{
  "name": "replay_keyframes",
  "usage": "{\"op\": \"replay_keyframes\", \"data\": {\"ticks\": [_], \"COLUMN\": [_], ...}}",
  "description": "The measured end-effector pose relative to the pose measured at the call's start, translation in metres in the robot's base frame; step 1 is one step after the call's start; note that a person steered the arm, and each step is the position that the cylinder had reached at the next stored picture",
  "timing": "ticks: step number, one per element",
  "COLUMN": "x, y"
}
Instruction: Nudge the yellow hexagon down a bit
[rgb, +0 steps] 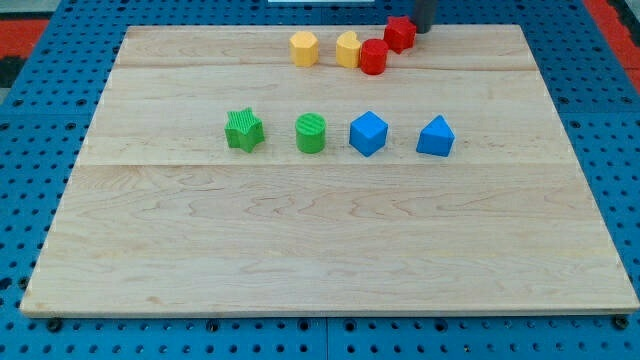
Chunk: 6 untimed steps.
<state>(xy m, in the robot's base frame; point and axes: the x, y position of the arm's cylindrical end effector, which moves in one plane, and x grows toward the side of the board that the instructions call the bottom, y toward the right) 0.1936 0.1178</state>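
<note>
Two yellow blocks, two red, two ribbed green, two blue.

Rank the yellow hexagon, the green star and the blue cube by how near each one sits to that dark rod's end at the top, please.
My tip is at the view's top, right of centre.
1. Yellow hexagon, top row, to the left of my tip.
2. Blue cube, middle row, below my tip.
3. Green star, left end of the middle row.
</note>
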Motion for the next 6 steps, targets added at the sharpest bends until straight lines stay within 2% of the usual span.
{"op": "replay_keyframes", "data": {"ticks": [1, 4, 5, 6], "x": [0.017, 0.015, 0.003, 0.013], "y": [-0.051, -0.098, -0.135, -0.151]}}
